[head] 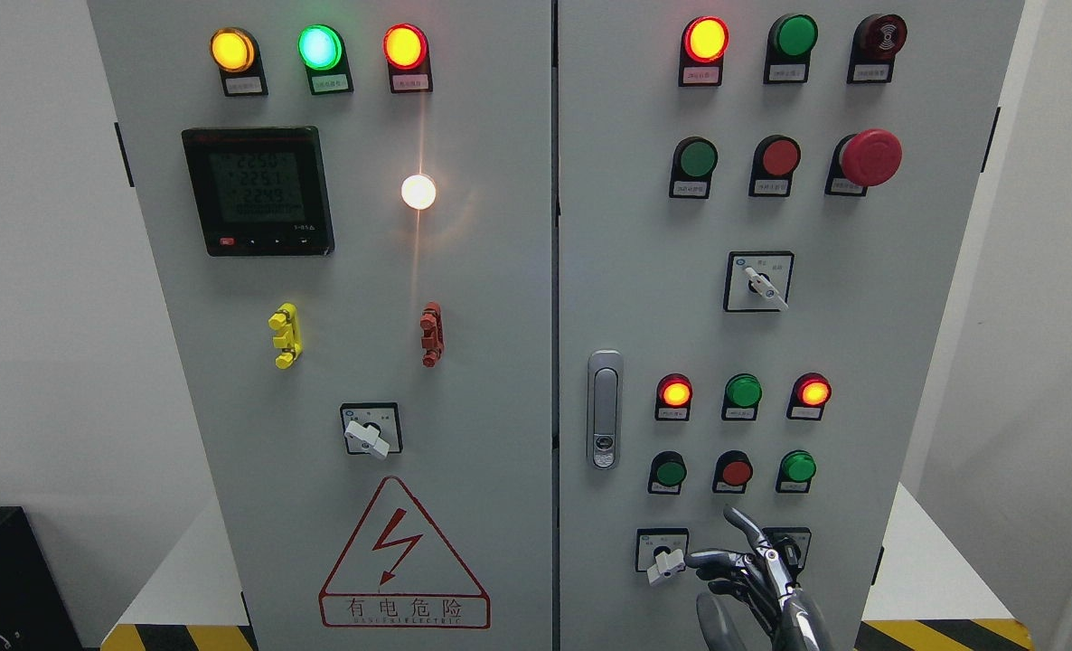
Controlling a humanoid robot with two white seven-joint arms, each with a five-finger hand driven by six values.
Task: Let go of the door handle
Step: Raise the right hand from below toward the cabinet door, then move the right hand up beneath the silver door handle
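A grey electrical cabinet has two shut doors. The silver door handle [605, 410] sits upright on the right door's left edge, flush in its recess. My right hand [742, 571] shows at the bottom edge, well below and to the right of the handle, touching nothing. Its dark fingers [746, 526] are spread and relaxed, holding nothing. It hovers in front of the lowest row of rotary switches [665, 554]. The left arm does not show.
The right door carries lit indicator lamps [675, 393], push buttons, a red emergency stop [870, 156] and a rotary switch [760, 282]. The left door has a meter display [258, 190], lamps and a red warning triangle [403, 556]. A dark box [3, 579] stands at lower left.
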